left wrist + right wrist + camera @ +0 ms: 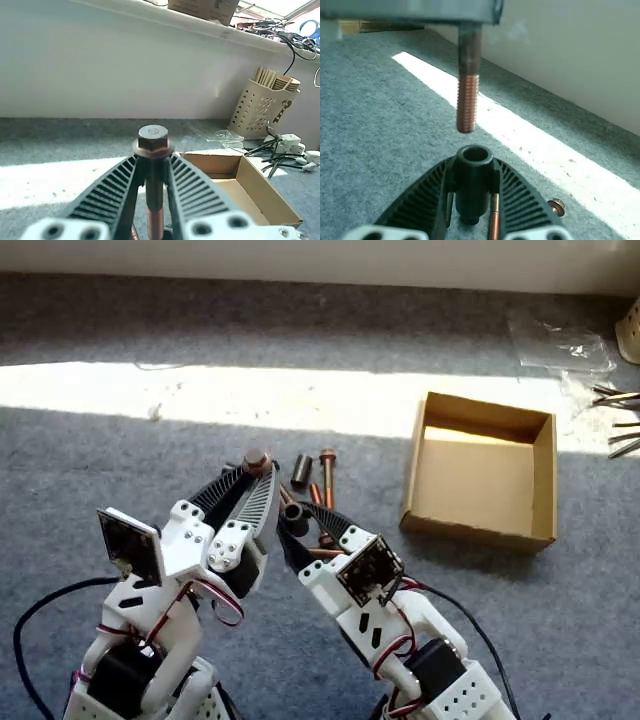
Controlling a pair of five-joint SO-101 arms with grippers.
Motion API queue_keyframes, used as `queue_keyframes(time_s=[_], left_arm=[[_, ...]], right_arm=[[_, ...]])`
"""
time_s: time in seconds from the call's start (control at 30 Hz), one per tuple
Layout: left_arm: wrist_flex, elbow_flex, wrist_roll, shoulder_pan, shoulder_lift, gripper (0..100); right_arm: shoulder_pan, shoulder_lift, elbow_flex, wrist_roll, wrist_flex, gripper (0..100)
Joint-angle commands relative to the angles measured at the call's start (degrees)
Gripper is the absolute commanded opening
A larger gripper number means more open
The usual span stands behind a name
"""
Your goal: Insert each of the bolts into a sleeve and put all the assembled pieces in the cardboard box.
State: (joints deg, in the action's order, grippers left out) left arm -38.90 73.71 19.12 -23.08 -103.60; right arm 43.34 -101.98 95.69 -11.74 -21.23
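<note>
Grey carpet (90,465), bolt (468,95) just above sleeve (474,172), box (470,528) apart

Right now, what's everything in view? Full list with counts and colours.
held bolt: 1, copper with dark head, upright in the left hand
held sleeve: 1, black, upright in the right hand, just under the bolt's tip, not touching it
loose bolts: at least three, copper, on the carpet by the hands
loose sleeve: 1, dark, beside them
cardboard box: 1, brown, open, to the robot's right
plastic bag: 1, clear, beyond the box
basket: 1, cream, by the wall
carpet: grey
left hand: black fingers
right hand: black fingers
</note>
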Motion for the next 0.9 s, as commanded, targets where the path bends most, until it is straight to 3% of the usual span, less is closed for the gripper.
queue_keyframes(time_s=[0.0,0.27,0.63,0.87], left_arm=[[-0.88,-3.82,0.79,-1.36,-0.31,0],[-0.62,-3.82,3.78,-1.45,-0.13,0],[8.35,3.74,3.87,-3.12,-0.31,0],[8.35,4.35,3.87,-4.18,-0.31,0]], right_arm=[[-0.75,-0.92,4.53,-0.35,1.98,0.3],[-0.57,-0.92,5.67,-0.35,2.07,0.3],[-0.66,-0.92,5.76,-0.35,2.15,0.3],[-0.75,-0.92,5.76,-0.44,2.15,0.3]])
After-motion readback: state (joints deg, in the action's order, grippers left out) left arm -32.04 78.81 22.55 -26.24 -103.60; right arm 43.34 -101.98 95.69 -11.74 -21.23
